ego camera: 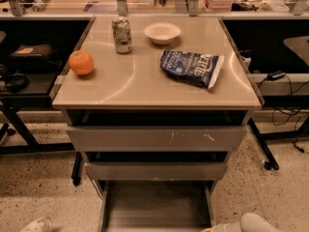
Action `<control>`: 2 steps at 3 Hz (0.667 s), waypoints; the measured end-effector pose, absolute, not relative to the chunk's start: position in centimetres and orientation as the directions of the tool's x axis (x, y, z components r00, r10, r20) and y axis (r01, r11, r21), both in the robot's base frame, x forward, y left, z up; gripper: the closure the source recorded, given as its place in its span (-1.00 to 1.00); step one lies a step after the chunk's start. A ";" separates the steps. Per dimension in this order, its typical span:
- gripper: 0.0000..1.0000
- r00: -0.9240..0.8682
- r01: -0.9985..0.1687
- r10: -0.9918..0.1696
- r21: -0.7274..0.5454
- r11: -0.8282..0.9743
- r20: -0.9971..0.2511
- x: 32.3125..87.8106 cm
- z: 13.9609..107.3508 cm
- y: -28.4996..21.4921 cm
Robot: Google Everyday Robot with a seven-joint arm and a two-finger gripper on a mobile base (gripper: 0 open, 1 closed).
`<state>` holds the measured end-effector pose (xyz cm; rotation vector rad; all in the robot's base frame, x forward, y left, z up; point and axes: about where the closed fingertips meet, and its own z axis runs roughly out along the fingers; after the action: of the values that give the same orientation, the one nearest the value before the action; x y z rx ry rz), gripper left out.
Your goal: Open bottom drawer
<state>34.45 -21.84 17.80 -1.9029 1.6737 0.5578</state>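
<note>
The bottom drawer (pixel 154 208) stands pulled far out toward the camera. Its flat grey tray shows between two side rails, and its front panel is cut off by the lower edge of the view. Above it sit the medium-width grey front (pixel 155 171) and the widest grey front (pixel 157 138) with white scratch marks; both stick out slightly. My gripper (pixel 210 229) is at the very bottom edge, right of the open tray, with the pale rounded arm (pixel 253 223) behind it. Most of the gripper is out of view.
On the beige top (pixel 145 88) lie an orange (pixel 81 62), a can (pixel 122 34), a white bowl (pixel 162 32) and a blue chip bag (pixel 191 68). Black desks with cables flank the cabinet. A pale object (pixel 36 224) lies on the speckled floor at bottom left.
</note>
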 end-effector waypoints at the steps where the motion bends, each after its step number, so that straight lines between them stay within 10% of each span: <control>1: 0.17 0.143 -0.989 -0.765 -0.124 -0.083 -0.628 34.5 17.8 -21.8; 2: -0.30 0.142 -0.989 -0.763 -0.128 -0.079 -0.631 35.0 17.7 -21.6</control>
<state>34.98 -21.63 17.66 -1.8961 1.6720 0.5568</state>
